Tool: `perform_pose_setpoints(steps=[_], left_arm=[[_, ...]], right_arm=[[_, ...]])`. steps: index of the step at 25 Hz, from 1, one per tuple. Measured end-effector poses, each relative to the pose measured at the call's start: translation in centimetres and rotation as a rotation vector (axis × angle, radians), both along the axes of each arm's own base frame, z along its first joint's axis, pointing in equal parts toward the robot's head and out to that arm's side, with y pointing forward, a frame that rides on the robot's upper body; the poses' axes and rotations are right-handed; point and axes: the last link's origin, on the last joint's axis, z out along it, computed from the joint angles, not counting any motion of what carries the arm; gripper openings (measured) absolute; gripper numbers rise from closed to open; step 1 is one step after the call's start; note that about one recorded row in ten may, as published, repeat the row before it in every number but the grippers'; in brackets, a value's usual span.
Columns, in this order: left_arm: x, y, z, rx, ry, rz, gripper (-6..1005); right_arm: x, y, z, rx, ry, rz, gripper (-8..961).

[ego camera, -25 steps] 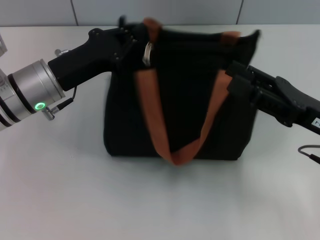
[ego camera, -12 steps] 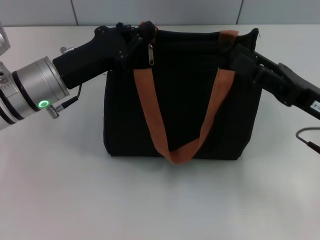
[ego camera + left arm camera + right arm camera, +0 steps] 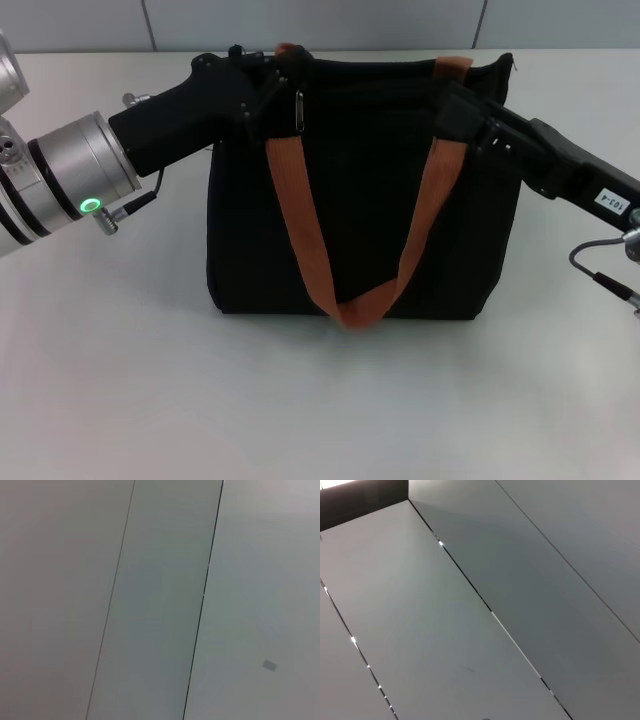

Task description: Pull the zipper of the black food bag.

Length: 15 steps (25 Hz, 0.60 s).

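Note:
The black food bag [image 3: 360,200] stands upright mid-table in the head view, its orange-brown handles hanging down its front. The zipper's small silver pull tab [image 3: 298,110] dangles at the bag's top left corner. My left gripper [image 3: 280,82] is at that corner, right beside and just above the tab. It holds the bag's rim. My right gripper [image 3: 458,108] rests against the bag's top right, next to the handle's right leg. Both wrist views show only grey panels, with no bag or gripper in them.
The white table [image 3: 320,400] extends in front of the bag and to both sides. A grey wall runs along the back edge. A cable loop [image 3: 600,265] hangs under my right arm at the far right.
My right gripper has moved left along the bag to its top right edge. The bag has settled and the pull tab has stopped swinging. My left gripper shifted slightly.

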Motion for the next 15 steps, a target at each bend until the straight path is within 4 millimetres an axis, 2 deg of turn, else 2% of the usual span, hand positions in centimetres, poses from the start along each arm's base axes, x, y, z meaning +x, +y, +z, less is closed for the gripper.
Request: perform_pose_setpoints(steps=[7, 12, 15], left_arm=[[0.8, 0.2, 0.5, -0.009, 0.048, -0.075, 27], [2.1, 0.7, 1.0, -0.038, 0.098, -0.143, 27], [2.5, 1.0, 1.2, -0.045, 0.117, -0.162, 27]], right_arm=[[-0.3, 0.2, -0.1, -0.015, 0.004, 0.004, 596], [-0.7, 0.3, -0.3, -0.026, 0.018, 0.01, 413], [-0.8, 0.4, -0.5, -0.03, 0.008, 0.008, 415]])
